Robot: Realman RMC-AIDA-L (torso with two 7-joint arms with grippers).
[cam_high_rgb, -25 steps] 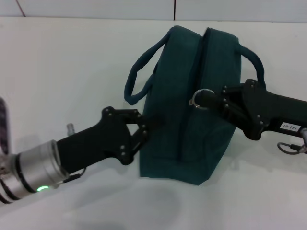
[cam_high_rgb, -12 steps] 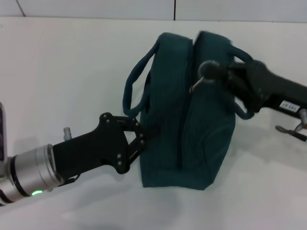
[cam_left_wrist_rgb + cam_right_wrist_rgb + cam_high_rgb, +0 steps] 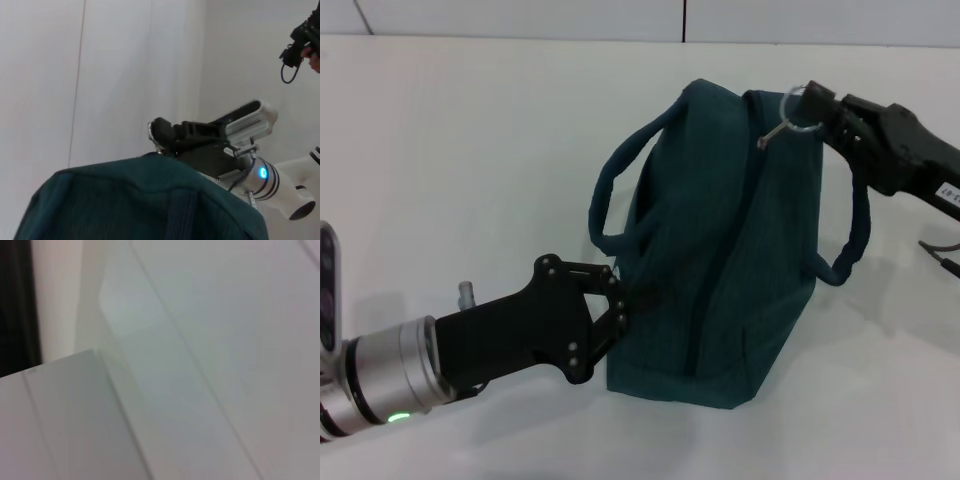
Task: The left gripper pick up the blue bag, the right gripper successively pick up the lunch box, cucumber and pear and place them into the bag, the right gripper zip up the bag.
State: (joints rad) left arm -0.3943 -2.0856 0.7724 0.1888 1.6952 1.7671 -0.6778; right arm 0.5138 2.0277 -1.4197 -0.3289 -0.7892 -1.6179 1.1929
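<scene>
Blue bag (image 3: 720, 250) upright, left gripper (image 3: 618, 305) clamping its side, right gripper (image 3: 810, 105) pinching zipper ring (image 3: 794, 104).

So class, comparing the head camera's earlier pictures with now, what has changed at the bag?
The right tool, shut on the zipper pull, drew it from mid-bag to the far end of the blue bag, closing the zip. The left tool stayed clamped on the bag's near side.
</scene>
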